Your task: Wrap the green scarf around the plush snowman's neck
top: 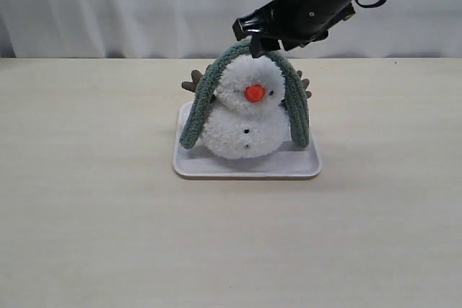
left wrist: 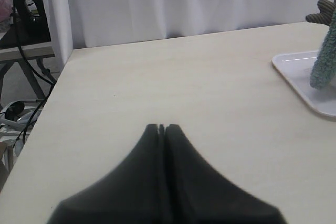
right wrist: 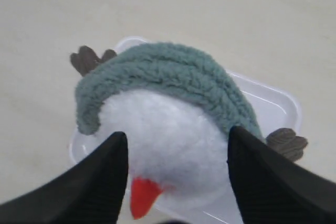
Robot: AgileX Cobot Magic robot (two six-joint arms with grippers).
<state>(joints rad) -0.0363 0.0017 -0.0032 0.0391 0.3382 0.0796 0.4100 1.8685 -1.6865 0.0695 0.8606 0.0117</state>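
The plush snowman [top: 245, 117] stands on a white tray [top: 216, 167], orange nose facing the camera. The green scarf [top: 297, 106] lies draped over the back of its head, one end hanging down each side to the tray. My right gripper [right wrist: 177, 137] hovers open just above the head [right wrist: 173, 129], one finger on each side, holding nothing; in the exterior view the same gripper [top: 260, 45] is at the top of the scarf's arch. My left gripper [left wrist: 162, 127] is shut and empty, raised over bare table well to the left of the tray [left wrist: 302, 72]. The neck is in view between the scarf ends.
Brown twig arms [top: 193, 81] stick out behind the scarf on both sides. The left wrist view shows a scarf end [left wrist: 324, 56] on the tray, the table's left edge with cables and a stand [left wrist: 23, 35] beyond it. A white curtain backs the table.
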